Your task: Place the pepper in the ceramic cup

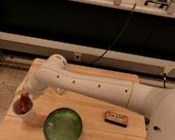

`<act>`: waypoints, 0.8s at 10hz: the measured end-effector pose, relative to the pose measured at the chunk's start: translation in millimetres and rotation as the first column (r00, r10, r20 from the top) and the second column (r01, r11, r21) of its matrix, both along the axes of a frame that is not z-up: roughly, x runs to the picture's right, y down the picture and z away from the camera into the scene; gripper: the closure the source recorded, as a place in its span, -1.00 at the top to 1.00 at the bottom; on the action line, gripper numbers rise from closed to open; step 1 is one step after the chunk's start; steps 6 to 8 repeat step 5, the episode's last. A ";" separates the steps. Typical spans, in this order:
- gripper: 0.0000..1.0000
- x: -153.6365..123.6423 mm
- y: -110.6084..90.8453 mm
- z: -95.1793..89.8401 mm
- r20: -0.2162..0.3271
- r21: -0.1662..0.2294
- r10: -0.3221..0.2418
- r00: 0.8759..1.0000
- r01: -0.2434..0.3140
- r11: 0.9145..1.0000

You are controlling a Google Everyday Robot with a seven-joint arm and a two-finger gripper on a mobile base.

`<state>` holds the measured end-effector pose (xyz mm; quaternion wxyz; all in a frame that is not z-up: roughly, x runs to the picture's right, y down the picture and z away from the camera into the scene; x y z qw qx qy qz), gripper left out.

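A white ceramic cup (24, 111) stands near the left edge of the wooden table (94, 137). A red pepper (23, 103) sits upright in the cup's mouth, its top sticking out. My gripper (26, 93) is right above the cup, at the pepper's top, at the end of the white arm (93, 88) that reaches in from the right.
A green glass bowl (63, 126) sits just right of the cup. A small dark snack packet (116, 118) lies to the right of the table's middle. A black cable (111, 43) hangs behind the table. Speckled floor lies to the left.
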<state>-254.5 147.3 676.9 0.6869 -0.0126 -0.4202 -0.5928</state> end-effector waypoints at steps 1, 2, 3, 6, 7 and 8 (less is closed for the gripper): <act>0.60 1.0 1.4 -0.9 0.003 -0.003 0.001 1.000 -0.001 1.000; 0.60 0.8 2.6 -2.0 0.008 -0.007 0.003 1.000 -0.003 1.000; 0.55 1.7 2.6 -2.6 0.010 -0.008 0.006 1.000 -0.006 1.000; 0.21 4.0 -3.5 1.5 -0.003 -0.007 0.005 1.000 -0.005 1.000; 0.21 4.0 -3.5 1.5 -0.003 -0.007 0.005 1.000 -0.005 1.000; 0.21 4.0 -3.5 1.5 -0.003 -0.007 0.005 1.000 -0.005 1.000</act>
